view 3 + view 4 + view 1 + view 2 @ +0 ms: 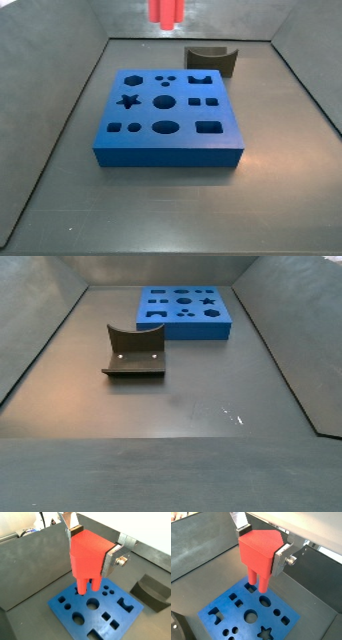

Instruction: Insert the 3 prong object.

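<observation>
The gripper [93, 548] is up above the blue block [95, 608]. Its flat silver fingers [111, 561] squeeze the red 3 prong object [88, 554] from two sides. The red piece is fat at the held end and has thin prongs that point down at the block. The prong tips hang over the block's holes, near a round hole. The block has many holes in different shapes. A dark grey curved block [153, 593] sits on the floor beside the blue block.
</observation>
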Available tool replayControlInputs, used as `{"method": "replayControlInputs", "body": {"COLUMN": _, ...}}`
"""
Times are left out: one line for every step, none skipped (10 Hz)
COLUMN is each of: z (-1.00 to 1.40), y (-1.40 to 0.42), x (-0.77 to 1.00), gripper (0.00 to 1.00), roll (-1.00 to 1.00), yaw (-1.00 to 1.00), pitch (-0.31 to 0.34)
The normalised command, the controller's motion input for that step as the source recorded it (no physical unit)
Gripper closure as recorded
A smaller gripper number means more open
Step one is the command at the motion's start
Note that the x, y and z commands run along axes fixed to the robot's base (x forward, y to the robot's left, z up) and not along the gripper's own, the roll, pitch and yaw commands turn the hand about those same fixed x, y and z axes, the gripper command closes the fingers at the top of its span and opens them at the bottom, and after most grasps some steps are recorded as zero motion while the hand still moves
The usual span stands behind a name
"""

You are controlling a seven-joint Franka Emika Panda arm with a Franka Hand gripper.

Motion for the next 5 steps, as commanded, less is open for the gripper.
{"method": "replayControlInputs", "body": {"z": -0.61, "y": 0.59, "x": 0.0, "gripper": 1.0, "roll": 0.0, "yaw": 0.0, "pitch": 0.0}}
{"method": "replayControlInputs", "body": {"z": -0.22, "y": 0.2, "x": 0.02, "gripper": 1.0, "roll": -0.05, "yaw": 0.0, "pitch": 0.003}}
{"method": "replayControlInputs", "body": {"z": -0.02, "y": 0.0, "x": 0.0, "gripper": 1.0, "roll": 0.0, "yaw": 0.01, "pitch": 0.0}}
{"method": "replayControlInputs", "body": {"z": -0.2, "y": 0.07, "x": 0.0, "gripper": 1.0, "roll": 0.0, "yaw": 0.04, "pitch": -0.009}}
{"method": "replayControlInputs", "body": {"z": -0.39, "y": 0.3, "x": 0.0, "gripper": 1.0, "roll": 0.0, "yaw": 0.05, "pitch": 0.0}}
